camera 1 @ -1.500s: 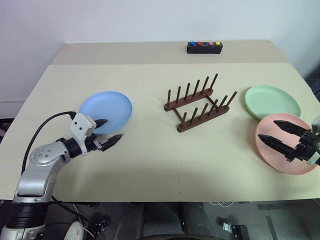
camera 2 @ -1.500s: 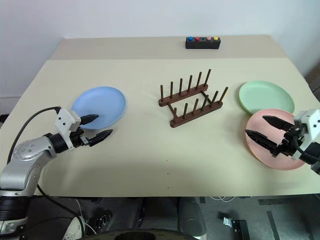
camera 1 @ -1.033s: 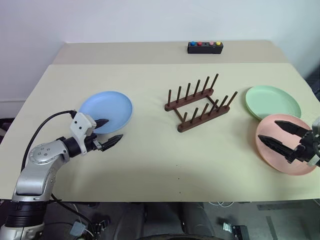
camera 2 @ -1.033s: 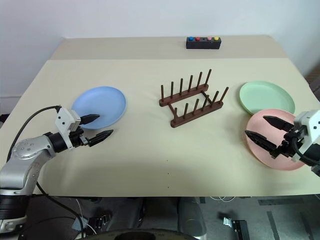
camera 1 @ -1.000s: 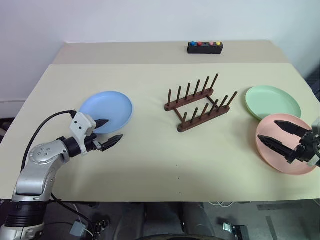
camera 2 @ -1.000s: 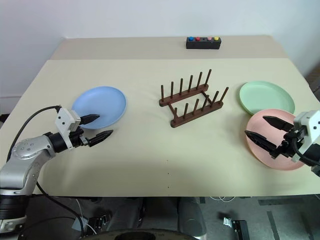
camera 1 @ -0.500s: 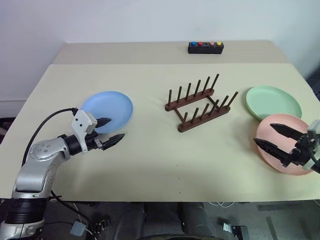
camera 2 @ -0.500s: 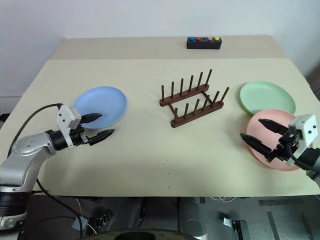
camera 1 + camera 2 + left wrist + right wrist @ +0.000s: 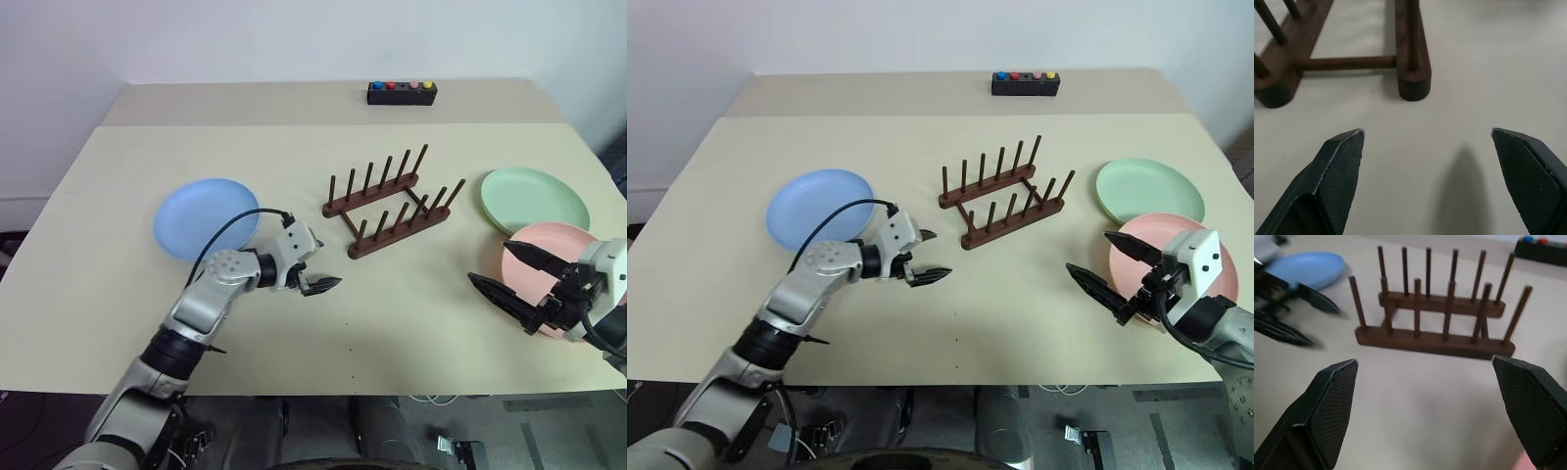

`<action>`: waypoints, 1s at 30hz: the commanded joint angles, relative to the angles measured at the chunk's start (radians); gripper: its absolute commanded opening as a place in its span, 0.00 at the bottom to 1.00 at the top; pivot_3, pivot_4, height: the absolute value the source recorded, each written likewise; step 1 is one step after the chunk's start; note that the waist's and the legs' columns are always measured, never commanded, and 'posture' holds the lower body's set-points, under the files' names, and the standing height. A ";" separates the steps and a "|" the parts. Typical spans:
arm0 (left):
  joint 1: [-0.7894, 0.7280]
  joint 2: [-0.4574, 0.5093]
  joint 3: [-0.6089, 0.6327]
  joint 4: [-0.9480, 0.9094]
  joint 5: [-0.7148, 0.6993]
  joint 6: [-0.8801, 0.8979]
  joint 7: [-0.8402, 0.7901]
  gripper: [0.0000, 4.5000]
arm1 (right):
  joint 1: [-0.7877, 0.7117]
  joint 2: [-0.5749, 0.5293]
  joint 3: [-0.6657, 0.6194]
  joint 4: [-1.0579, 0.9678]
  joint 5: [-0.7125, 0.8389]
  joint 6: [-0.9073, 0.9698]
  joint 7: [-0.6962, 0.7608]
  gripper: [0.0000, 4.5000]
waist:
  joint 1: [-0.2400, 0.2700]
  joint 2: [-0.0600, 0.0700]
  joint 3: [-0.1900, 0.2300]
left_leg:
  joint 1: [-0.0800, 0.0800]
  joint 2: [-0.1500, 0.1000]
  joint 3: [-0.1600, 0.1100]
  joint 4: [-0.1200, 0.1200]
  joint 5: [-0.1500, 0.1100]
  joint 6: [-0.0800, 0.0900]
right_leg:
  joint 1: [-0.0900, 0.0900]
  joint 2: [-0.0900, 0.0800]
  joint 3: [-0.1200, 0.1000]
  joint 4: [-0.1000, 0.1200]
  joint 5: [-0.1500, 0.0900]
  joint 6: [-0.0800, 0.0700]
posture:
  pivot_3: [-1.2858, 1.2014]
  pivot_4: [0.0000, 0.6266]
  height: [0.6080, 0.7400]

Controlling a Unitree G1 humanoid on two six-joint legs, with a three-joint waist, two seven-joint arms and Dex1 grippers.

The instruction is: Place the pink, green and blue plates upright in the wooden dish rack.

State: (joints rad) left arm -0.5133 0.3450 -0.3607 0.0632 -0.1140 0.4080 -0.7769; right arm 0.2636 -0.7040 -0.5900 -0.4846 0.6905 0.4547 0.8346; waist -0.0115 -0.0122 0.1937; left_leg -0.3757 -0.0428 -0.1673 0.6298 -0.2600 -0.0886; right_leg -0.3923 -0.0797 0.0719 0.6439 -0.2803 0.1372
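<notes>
Lying flat on the table [image 9: 118, 176] at the left is the blue plate [image 9: 201, 217], untouched. Just right of it the left gripper [image 9: 315, 275] is hovering over bare tabletop with jaws spread, grasping nothing, pointing toward the near end of the rack [image 9: 389, 201]. The rack is standing empty at centre, pegs upright. Farther right the green plate [image 9: 534, 199] is lying flat, its near edge meeting the pink plate [image 9: 549, 257]. The right gripper [image 9: 517, 282] is reaching out over the pink plate's left edge, jaws wide, carrying nothing.
</notes>
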 commanded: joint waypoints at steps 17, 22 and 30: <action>-0.096 -0.223 -0.053 0.301 0.124 -0.096 0.058 0.90 | 0.025 0.042 0.012 -0.102 0.021 -0.017 -0.091 1.00 | 0.023 -0.001 -0.001 | 0.001 -0.001 0.000 0.002 0.000 0.000 | 0.003 0.000 0.000 0.000 0.000 0.001 | 0.52 0.24 1.00; -0.081 -0.236 -0.034 0.309 0.115 -0.126 0.048 0.47 | 0.032 0.046 0.015 -0.099 0.017 -0.026 -0.092 1.00 | 0.023 -0.001 -0.001 | 0.001 -0.001 -0.001 0.001 0.000 0.000 | 0.003 0.000 0.000 0.000 0.000 0.001 | 0.52 0.24 1.00; -0.082 -0.200 -0.019 0.330 0.122 -0.211 0.017 0.15 | 0.040 0.047 0.004 -0.100 0.020 -0.032 -0.090 1.00 | 0.021 0.000 -0.001 | 0.001 -0.001 -0.001 0.001 0.000 0.000 | 0.002 0.000 0.000 0.000 0.000 0.001 | 0.52 0.24 1.00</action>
State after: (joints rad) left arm -0.6125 0.1269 -0.3714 0.3678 -0.0075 0.2195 -0.7338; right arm 0.3022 -0.6584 -0.5620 -0.5559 0.6933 0.4431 0.7432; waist 0.0095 -0.0127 0.1929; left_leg -0.3742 -0.0436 -0.1678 0.6306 -0.2600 -0.0886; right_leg -0.3899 -0.0801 0.0716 0.6437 -0.2805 0.1380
